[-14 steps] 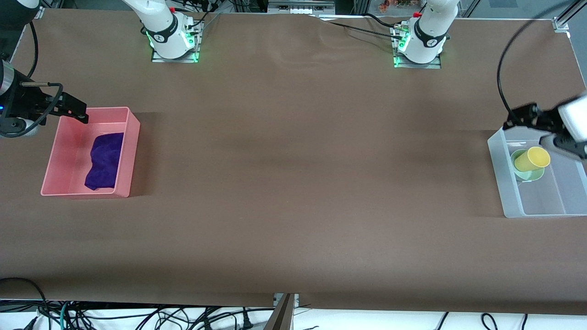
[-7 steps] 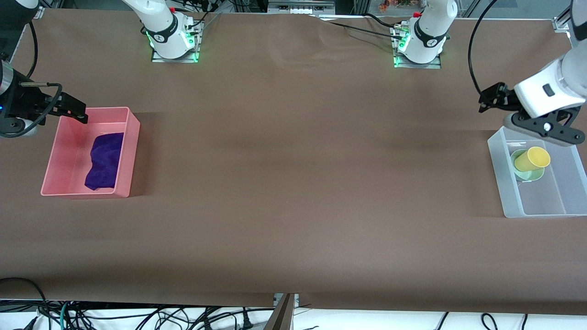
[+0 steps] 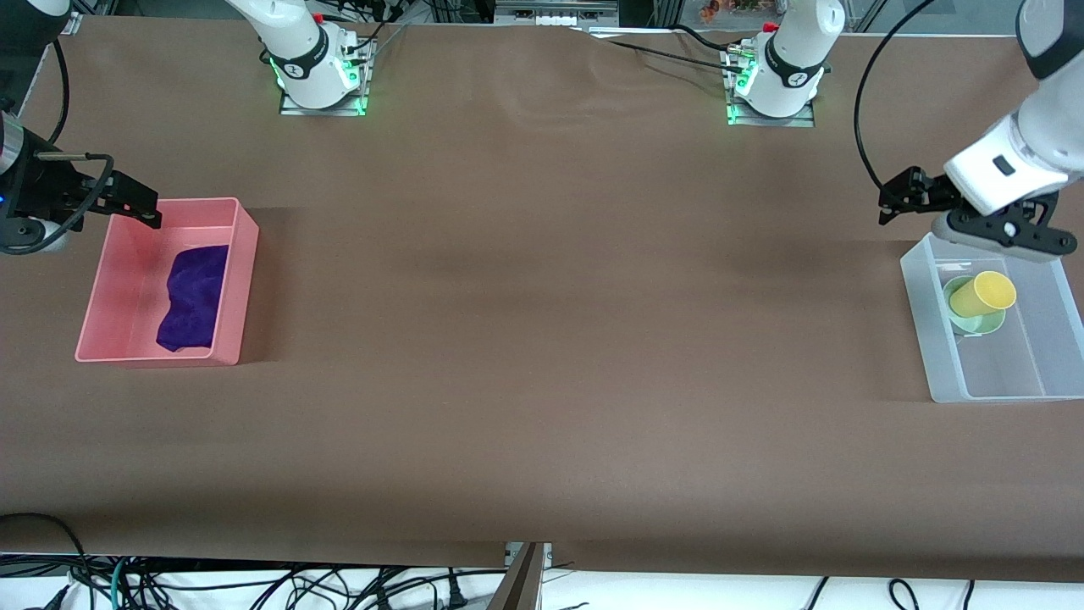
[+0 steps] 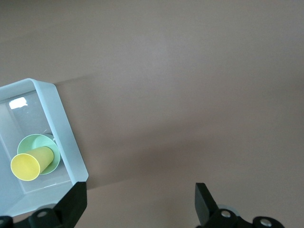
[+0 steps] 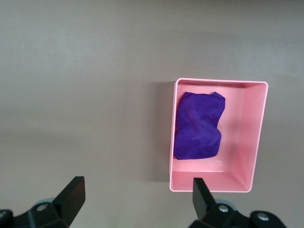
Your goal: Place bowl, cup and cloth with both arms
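The pale green bowl (image 3: 987,324) sits in a clear bin (image 3: 931,339) at the left arm's end of the table. The yellow cup (image 3: 982,293) lies tilted in the bowl. The left wrist view shows the bowl (image 4: 33,141), the cup (image 4: 29,164) and the bin (image 4: 61,128). My left gripper (image 3: 899,196) is open and empty over the table beside that bin; it also shows in its wrist view (image 4: 141,199). The purple cloth (image 3: 193,296) lies in a pink bin (image 3: 241,280). My right gripper (image 3: 146,206) is open and empty over the pink bin's corner.
The right wrist view shows the cloth (image 5: 197,126) crumpled in the pink bin (image 5: 254,137), with the right gripper (image 5: 137,194) over bare brown table. The two arm bases stand along the table edge farthest from the front camera. Cables hang below the nearest edge.
My left gripper has moved from over the clear bin's rim toward the table's middle. The right arm has not moved. Cup, bowl and cloth stay put.
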You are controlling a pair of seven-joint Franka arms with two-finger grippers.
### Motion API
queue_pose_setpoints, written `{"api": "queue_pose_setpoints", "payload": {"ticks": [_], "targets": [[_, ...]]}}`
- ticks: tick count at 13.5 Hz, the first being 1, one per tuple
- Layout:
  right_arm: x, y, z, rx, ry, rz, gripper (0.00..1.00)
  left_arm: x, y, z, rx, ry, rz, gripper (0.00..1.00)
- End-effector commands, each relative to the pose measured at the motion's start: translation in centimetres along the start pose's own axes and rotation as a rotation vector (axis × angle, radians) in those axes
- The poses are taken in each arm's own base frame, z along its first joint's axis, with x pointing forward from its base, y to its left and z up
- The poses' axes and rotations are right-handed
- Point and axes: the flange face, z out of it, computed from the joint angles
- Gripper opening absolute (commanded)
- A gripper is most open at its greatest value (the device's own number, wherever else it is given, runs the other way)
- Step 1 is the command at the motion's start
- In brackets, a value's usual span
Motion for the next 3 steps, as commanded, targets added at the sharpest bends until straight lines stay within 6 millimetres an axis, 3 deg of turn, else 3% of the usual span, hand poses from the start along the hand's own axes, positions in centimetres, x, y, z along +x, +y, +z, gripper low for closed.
{"api": "queue_pose_setpoints", "payload": {"ticks": [1, 3], "targets": [[-0.11, 0.09, -0.41, 0.014, 0.002, 0.011, 1.0, -0.89, 0.92, 0.0, -0.016, 0.027, -0.066, 1.0], [-0.11, 0.07, -0.41, 0.015, 0.002, 0.013, 1.0, -0.87, 0.91, 0.15, -0.017, 0.024, -0.065, 1.0]]}}
